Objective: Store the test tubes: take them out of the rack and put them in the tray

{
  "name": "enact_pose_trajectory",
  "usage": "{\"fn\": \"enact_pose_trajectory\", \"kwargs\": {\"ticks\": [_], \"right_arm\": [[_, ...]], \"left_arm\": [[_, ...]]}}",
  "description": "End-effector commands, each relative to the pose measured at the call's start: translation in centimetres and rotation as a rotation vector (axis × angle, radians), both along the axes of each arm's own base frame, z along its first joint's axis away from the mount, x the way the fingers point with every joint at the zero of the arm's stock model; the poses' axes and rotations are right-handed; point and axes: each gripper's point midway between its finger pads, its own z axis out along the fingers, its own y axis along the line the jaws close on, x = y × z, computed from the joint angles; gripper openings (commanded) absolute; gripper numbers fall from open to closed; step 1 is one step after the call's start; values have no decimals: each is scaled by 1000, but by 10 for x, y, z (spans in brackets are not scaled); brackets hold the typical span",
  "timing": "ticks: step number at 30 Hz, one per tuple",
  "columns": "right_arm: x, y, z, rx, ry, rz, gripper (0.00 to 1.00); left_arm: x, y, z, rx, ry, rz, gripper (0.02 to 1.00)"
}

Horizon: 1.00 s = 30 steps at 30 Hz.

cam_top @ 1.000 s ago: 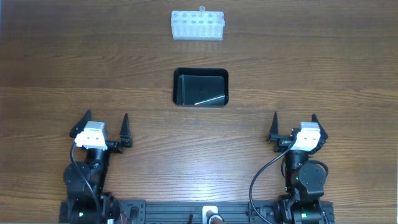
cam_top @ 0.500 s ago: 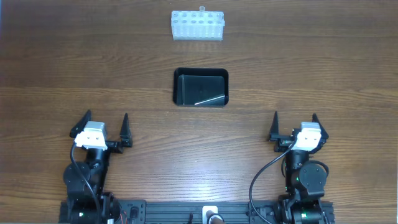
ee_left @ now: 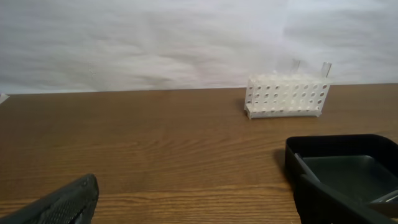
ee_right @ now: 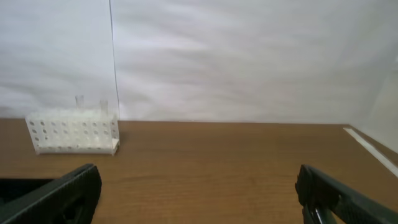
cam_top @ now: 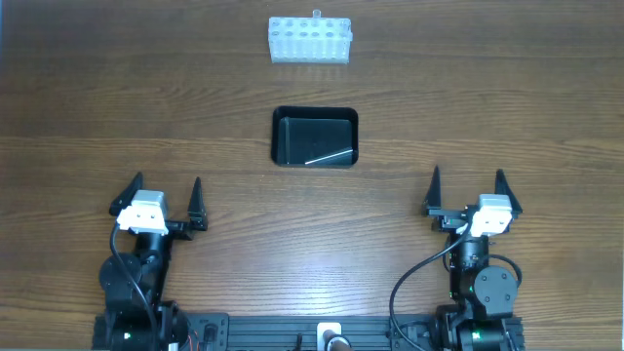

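Two grippers parked low, well apart from work: left gripper [cam_top: 167,181] spread wide, empty. Far side, rack [cam_top: 309,41] holds two tubes [ee_left: 326,67] upright; tray [cam_top: 315,110] nearer, one tube [cam_top: 330,156] lying inside; right gripper [cam_top: 468,174] agape too. Risk: off-centre pinch on thin clear glass tips light rack, or tube slips.

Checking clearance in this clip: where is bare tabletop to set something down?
Wide bare table flanks the rack and tray on both sides, and spans between the left end effector and right end effector. The tightest gap is the strip between rack and tray.
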Motion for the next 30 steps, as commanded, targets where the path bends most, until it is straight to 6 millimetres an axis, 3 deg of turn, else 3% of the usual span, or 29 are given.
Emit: {"fn": "enact_pose_trajectory", "kwargs": {"ticks": [1,5,9,16,23,30], "right_arm": [[18,4,11,19,31,14,993],[50,18,27,30,77,65,993],[101,57,35,15,132,169,993],[192,155,13,47,336,334,993],[242,229,-14,65,478,409,993],[283,273,-37,143,603,393,993]], "left_arm": [[0,-2,-1,13,-2,-12,1000],[0,-2,-1,13,-2,-12,1000],[0,-2,-1,13,-2,-12,996],[0,-2,-1,13,-2,-12,998],[0,-2,-1,13,-2,-12,1000],[0,-2,-1,13,-2,-13,998]]}}
